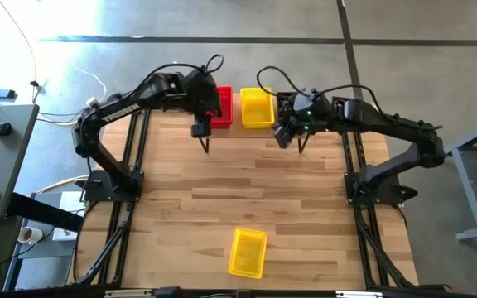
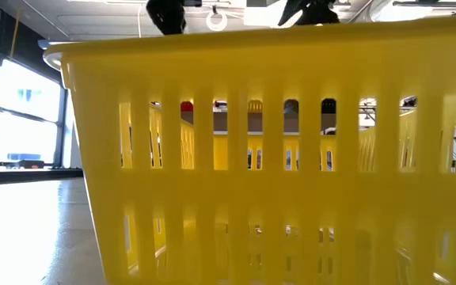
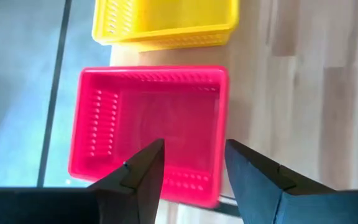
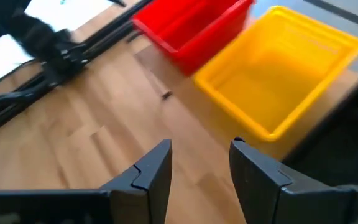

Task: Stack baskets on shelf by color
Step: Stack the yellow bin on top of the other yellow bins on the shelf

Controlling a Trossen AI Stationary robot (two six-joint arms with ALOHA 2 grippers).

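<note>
From above, a red basket, a yellow basket and a black basket are sitting side by side on the shelf [image 1: 238, 122] at the far edge of the table [image 1: 305, 199]. A second yellow basket [image 1: 248, 252] is lying well apart, near the table's near edge. The left claw [image 1: 201, 141] is hanging just in front of the red basket, the right claw [image 1: 292, 142] just beside the shelved yellow one.

At table height, the near yellow basket [image 2: 275, 150] is filling the picture; only scraps of the arms are showing above it.

The left wrist camera is showing the left claw [image 3: 194, 162] released and empty over the red basket [image 3: 151, 124].

The right wrist camera is showing the right claw [image 4: 201, 163] spread and empty, near the shelved yellow basket [image 4: 278, 74].

By my reading, three baskets are placed and one yellow basket is waiting to be placed; the black basket is partly hidden under the right claw.
</note>
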